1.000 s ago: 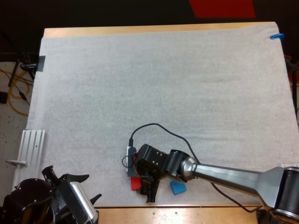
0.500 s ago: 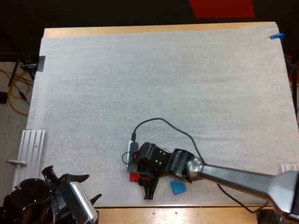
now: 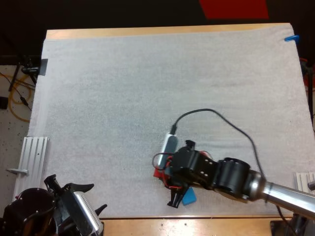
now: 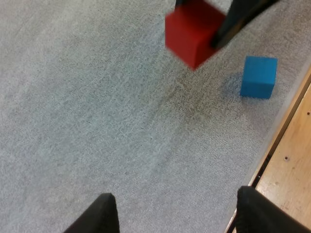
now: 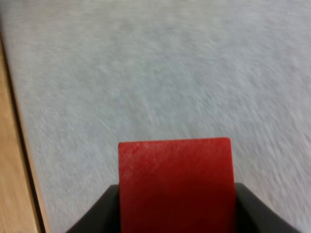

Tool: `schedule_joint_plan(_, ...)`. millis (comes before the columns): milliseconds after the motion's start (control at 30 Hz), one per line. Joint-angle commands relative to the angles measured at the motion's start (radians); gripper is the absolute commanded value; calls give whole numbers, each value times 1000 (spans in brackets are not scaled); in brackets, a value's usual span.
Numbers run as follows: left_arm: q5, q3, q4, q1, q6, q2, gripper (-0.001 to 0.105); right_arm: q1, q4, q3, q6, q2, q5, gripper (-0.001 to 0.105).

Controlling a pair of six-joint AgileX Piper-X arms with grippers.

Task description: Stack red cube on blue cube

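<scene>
**Right gripper carrying the red cube, blue cube close by**

Right gripper (image 5: 177, 213) is clamped on the small red cube (image 4: 193, 31), one black finger pressing each side. From the left wrist view, the cube appears to hang clear of the light grey cloth mat (image 3: 147, 98).

The small blue cube (image 4: 259, 76) sits on the mat close to its six o'clock edge, beside the wooden table border. In the high view it lies at roughly four o'clock from the red cube, near but not underneath it.

To do the carry well, I would keep the red cube above the top of the blue one while moving toward four o'clock. It should go down only once it is centred over the blue cube. I would also square its faces to the blue cube before lowering, since an off-centre or twisted placement could tip it off. The fingers should part only once it rests flat.

Left gripper (image 4: 172, 213) hangs over bare mat with its fingers spread and nothing between them, well apart from both cubes.
</scene>
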Motion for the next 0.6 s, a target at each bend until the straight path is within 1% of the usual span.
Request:
schedule_joint_plan(0,-9,-4,4,-4,6,1,52,1,23,20,33,-21,22,27)
schedule_joint_plan(33,-9,-3,4,-4,6,1,52,1,26,31,46,-27,24,27)
schedule_joint_plan(100,-9,4,4,-4,6,1,52,1,33,75,101,-58,28,27)
schedule_joint_plan(200,5,16,4,-4,6,1,52,1,36,117,143,-90,52,27)
schedule_joint_plan(300,10,26,4,-4,6,1,52,1,54,149,175,-103,54,27)
schedule_joint_plan(467,13,25,1,-4,6,1,52,1,54,193,202,-103,54,27)
schedule_joint_plan(567,13,25,-3,-4,6,1,52,22,43,223,204,-103,54,27)
